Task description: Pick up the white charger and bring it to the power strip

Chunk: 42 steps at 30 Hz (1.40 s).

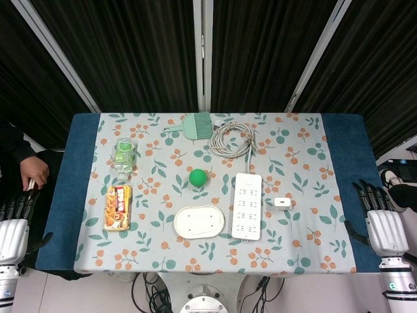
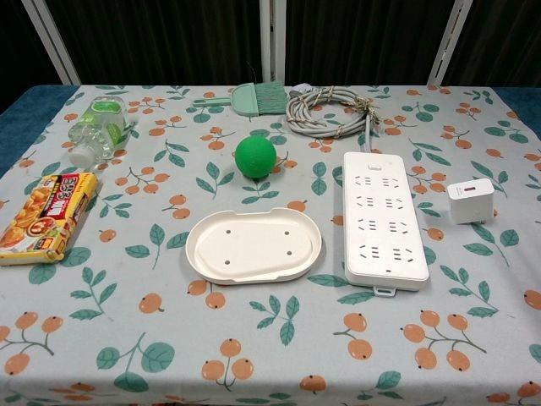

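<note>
The left robot hand [image 1: 14, 228] hangs off the desk's left edge, fingers extended and slightly apart, holding nothing. On the desk [image 1: 68, 195], covered with a leaf-and-berry cloth, a yellow snack packet [image 2: 46, 217] lies near the left side, with a clear plastic bottle [image 2: 95, 128] on its side beyond it. Toward the middle sit a white oval tray [image 2: 254, 246], a green ball [image 2: 255, 156] just behind it, and a green hand brush [image 2: 243, 96] at the far edge. Right of the brush lies a coiled grey cable [image 2: 328, 112], which runs to the white power strip [image 2: 382, 218] lying lengthwise beside the tray. The white charger [image 2: 469, 200] stands just right of the strip, apart from it. The right robot hand [image 1: 381, 218] rests off the desk's right edge, fingers spread and empty, well apart from the charger.
</note>
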Each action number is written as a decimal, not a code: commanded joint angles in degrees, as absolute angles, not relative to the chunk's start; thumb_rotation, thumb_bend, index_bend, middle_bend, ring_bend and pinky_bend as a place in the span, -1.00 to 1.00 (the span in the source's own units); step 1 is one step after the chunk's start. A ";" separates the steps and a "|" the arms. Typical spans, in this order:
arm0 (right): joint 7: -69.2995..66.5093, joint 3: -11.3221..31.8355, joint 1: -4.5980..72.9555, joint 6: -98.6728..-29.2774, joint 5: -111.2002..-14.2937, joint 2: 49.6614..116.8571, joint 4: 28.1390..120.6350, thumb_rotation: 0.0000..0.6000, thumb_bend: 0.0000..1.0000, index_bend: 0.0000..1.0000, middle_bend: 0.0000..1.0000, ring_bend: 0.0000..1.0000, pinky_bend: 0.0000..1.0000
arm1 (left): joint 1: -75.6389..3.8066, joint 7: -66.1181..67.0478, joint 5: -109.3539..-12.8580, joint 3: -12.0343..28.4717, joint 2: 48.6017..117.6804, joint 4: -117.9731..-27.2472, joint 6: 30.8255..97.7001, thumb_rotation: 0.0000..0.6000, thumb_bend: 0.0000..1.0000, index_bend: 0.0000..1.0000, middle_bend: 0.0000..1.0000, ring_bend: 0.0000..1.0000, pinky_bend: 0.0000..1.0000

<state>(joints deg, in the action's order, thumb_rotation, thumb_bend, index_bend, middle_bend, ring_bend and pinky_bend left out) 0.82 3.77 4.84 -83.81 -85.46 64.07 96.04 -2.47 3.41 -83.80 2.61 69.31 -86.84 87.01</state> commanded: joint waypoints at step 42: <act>35.64 7.64 27.63 -58.60 -58.80 81.29 92.81 1.00 -0.66 -0.42 -0.38 -0.85 -0.99 | -2.44 -0.79 -83.89 2.09 71.63 -82.61 85.85 1.00 -0.69 -0.93 -1.00 -1.00 -1.00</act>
<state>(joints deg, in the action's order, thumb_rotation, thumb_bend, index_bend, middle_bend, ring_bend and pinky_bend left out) 34.12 8.23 26.38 -59.36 -59.93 80.18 93.68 -2.46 -0.77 -83.89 2.10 71.60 -82.64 85.84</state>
